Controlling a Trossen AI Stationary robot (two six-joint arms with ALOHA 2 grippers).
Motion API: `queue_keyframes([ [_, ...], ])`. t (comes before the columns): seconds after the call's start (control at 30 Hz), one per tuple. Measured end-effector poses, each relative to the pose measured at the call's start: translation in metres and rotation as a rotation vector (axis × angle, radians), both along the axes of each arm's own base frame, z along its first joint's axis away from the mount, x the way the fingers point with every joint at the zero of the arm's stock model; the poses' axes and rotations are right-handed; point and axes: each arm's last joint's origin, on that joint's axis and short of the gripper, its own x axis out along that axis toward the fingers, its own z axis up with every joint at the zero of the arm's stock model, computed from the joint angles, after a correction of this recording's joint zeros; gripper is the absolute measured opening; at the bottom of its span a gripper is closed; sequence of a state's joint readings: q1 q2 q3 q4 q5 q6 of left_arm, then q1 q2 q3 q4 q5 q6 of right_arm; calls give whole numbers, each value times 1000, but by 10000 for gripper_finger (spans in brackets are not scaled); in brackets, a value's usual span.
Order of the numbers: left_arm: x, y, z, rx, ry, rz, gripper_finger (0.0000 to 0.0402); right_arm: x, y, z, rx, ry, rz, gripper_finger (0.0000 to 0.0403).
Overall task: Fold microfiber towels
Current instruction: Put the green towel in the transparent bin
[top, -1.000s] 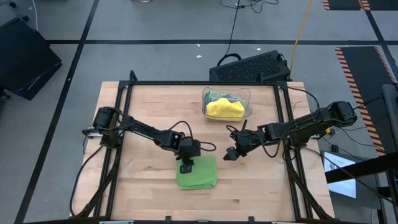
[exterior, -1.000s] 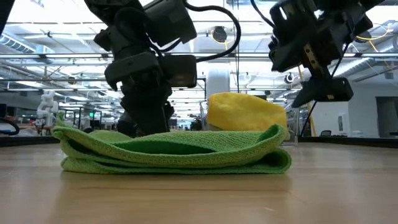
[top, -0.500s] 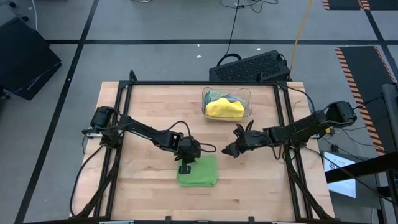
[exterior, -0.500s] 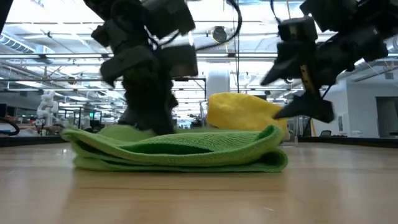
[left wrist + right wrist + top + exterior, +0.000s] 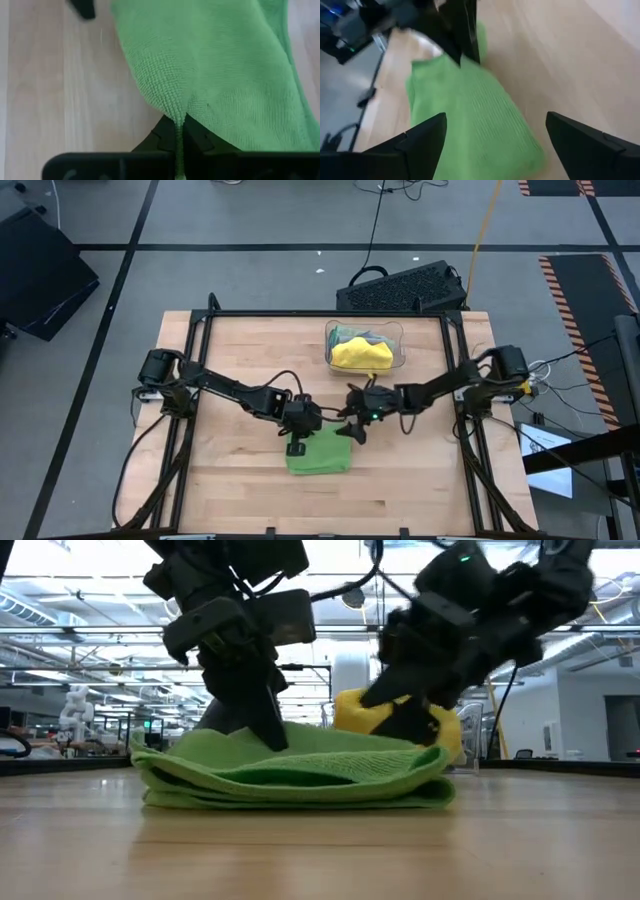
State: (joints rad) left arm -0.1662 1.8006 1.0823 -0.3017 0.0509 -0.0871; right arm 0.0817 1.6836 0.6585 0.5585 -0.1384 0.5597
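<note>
A bright green microfiber towel (image 5: 322, 458) lies folded in layers on the wooden table, near its middle front. My left gripper (image 5: 297, 446) is at the towel's far left corner, shut on the cloth. My right gripper (image 5: 356, 432) hangs open just over the towel's far right corner (image 5: 430, 755), its two fingers spread wide in the right wrist view (image 5: 495, 145); I cannot tell if a finger touches the cloth. A yellow towel (image 5: 360, 355) sits on top of others in the clear bin (image 5: 402, 352) at the far side. My left gripper pinches the towel's upper layer at its far left edge (image 5: 178, 119) between its two fingers; the cloth gathers into a narrow pleat there. The fingers slant down from above, coming from the table's left. The pinched part is raised a little, while the rest of the towel lies on the table.
A black keyboard-like unit (image 5: 405, 288) lies beyond the table's far edge. Black frame rails (image 5: 195, 380) run along the table's left, right and far sides. Bare wood shows to the left (image 5: 230, 470) and right (image 5: 410, 470) of the green towel.
My left gripper has shut on the towel's far left edge and risen slightly, lifting the upper layer and drawing the towel's left end inward. My right gripper, still open, has rolled and come down toward the table's left, arriving over the towel's far right corner.
</note>
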Motion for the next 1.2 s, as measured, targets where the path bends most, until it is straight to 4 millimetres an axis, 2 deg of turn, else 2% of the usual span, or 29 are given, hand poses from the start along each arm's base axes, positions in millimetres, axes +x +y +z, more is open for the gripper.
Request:
queue_keyframes([
  [0.13, -1, -1, 1, 6, -3, -15, 10, 14, -9, -1, 24, -23, 48, 337],
  [0.27, 0, -1, 4, 17, -13, -35, 6, 20, -15, -11, 58, -30, 126, 330],
  [0.4, 1, -1, 7, 23, -33, -32, 11, 23, -18, -22, 92, -8, 164, 312],
  [0.5, 1, 0, 7, 24, -36, -22, 7, 23, -16, -30, 97, 16, 194, 283],
  [0.63, 1, 0, 8, 24, -41, -8, 8, 23, -10, -33, 87, 16, 217, 217],
  [0.83, 2, 1, 8, -23, -32, 78, 33, 24, -3, -31, 63, -16, 218, 60],
  [0.87, 2, 1, 8, -29, -30, 89, 39, 24, -2, -31, 64, -13, 215, 34],
  [0.93, 2, 1, 8, -27, -29, 86, 61, 24, 0, -32, 56, -7, 208, 12],
  [1.1, 1, 2, 7, -12, -22, 97, 162, 23, 6, -32, 78, 1, 213, 14],
  [1.2, 3, 4, -1, -43, 6, 99, 228, 23, 8, -32, 97, 8, 210, 5],
])
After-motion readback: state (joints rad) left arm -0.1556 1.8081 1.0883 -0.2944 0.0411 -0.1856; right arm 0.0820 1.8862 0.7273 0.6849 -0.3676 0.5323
